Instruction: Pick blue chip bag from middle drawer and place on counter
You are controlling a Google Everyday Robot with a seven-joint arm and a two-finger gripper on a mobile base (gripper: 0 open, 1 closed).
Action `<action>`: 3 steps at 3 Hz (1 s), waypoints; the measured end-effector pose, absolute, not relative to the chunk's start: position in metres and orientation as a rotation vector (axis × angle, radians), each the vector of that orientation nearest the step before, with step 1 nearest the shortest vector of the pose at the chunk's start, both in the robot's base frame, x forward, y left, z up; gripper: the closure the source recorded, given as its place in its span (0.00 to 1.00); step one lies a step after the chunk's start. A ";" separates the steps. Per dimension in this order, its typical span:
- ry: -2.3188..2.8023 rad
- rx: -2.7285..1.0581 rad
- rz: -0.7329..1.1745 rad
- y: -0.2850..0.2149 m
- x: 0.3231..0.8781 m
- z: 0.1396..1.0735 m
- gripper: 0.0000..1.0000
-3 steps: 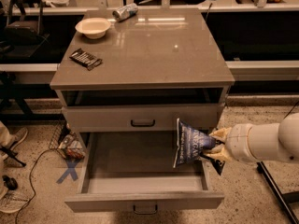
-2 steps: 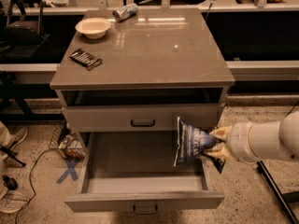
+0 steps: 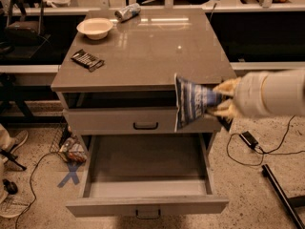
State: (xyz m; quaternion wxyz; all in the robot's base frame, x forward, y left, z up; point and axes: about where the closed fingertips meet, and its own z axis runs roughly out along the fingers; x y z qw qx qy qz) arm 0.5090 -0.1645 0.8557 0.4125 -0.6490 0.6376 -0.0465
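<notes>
**Desk:** Where's the snack bag?

**Operator:** On my feed the crinkled dark-blue foil chip bag (image 3: 193, 103) hangs upright in the air at the cabinet's right front corner. Its top is level with the front edge of the glossy grey-brown counter slab (image 3: 143, 51). It is above the right side of the wide grey middle drawer (image 3: 147, 206), which stands pulled out with its inside bare.

**Desk:** And the hand?

**Operator:** My gripper (image 3: 215, 100) reaches in from the right, its tan fingers (image 3: 229, 86) clamped on the bag's right edge.

**Desk:** What's on the countertop?

**Operator:** A round white bowl (image 3: 95, 27) and a silver can (image 3: 127, 12) lying on its side sit near the back-left. A flat dark patterned packet (image 3: 87, 59) lies near the left edge.
</notes>
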 end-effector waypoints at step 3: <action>1.571 -1.596 -0.167 -0.167 0.528 0.887 1.00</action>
